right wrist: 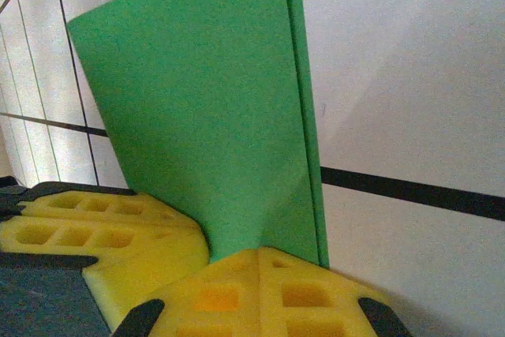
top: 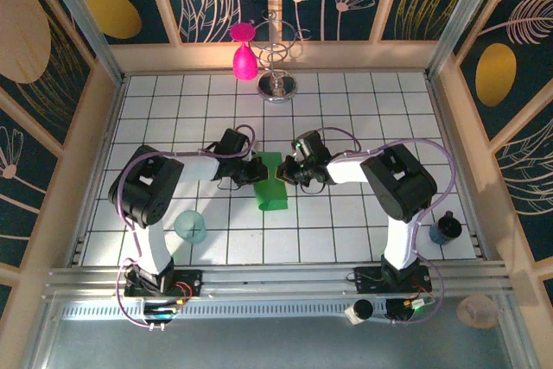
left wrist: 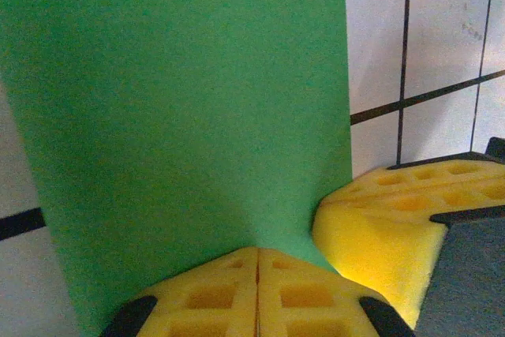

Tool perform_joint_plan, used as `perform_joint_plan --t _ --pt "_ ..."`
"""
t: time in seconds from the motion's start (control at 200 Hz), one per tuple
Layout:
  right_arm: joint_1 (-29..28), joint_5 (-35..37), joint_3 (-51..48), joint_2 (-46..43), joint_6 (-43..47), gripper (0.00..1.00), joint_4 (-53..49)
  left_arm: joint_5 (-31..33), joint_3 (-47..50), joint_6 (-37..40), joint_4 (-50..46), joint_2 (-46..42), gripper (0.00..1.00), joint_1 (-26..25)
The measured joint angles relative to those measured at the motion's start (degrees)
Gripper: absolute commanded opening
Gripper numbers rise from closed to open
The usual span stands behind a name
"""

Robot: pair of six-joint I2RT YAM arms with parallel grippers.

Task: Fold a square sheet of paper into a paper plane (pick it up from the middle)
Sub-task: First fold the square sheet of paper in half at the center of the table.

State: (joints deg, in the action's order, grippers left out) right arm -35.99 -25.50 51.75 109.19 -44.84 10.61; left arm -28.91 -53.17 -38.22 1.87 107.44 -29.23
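The left gripper (left wrist: 257, 274) and right gripper (right wrist: 260, 274) pinch the folded paper (top: 270, 183) at mid-counter (top: 346, 231), where a clean crease likely demands matched edges and gentle, even tension.

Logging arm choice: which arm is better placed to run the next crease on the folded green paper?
Left, probably. The right pincer clamps the thin bright green paper sheet at its doubled edge, holding layers aligned; the left pincer could release.
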Motion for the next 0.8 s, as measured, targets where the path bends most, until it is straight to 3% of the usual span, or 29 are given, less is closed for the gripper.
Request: perform_joint_plan --t 0.245,0.586,0.801 --pt "0.1 0.2 0.0 0.4 0.0 0.03 -0.1 -0.9 0.9 0.8 0.1 -0.3 0.09 1.6" --pt "0.1 0.3 0.0 0.4 0.0 0.03 -0.1 0.9 4.9 2.6 -3.1 -5.9 0.09 8.9" --pt "0.1 0.3 0.0 0.5 0.0 0.03 -0.1 -0.7 3.6 0.9 0.6 -11.5 0.09 5.4"
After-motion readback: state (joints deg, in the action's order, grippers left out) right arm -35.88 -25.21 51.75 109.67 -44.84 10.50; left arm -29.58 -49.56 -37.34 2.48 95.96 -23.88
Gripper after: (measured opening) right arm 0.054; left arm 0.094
